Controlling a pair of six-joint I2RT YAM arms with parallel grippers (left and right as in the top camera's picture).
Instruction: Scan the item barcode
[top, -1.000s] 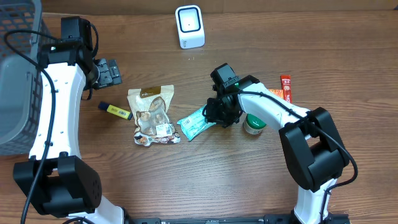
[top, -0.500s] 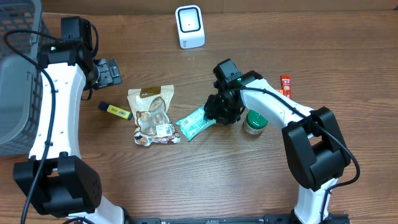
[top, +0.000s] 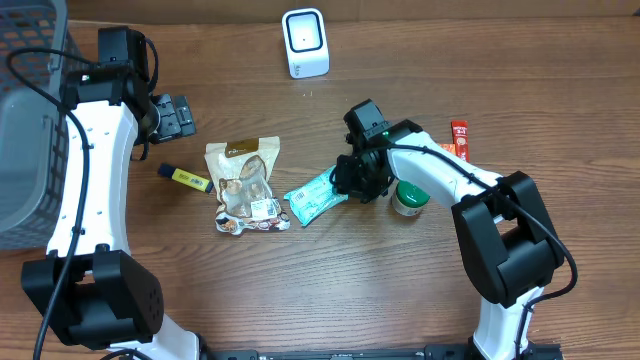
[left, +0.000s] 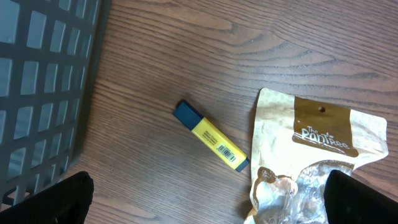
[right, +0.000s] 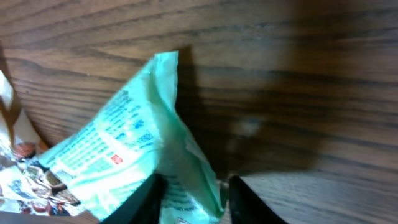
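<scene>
The right gripper (right: 193, 198) is closing on the 3 o'clock end of the green packet (top: 312, 198), which lies in the middle of the table (top: 400, 290). The white scanner (top: 304, 42) stands at the packet's 12 o'clock. The left gripper (top: 175, 115) hangs wide open at its 10 o'clock.

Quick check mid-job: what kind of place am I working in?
Probably a mock checkout bench: a white barcode scanner at the back of a wooden table, a grey basket at the left edge, and small shop goods like a green packet and snack bag.
</scene>
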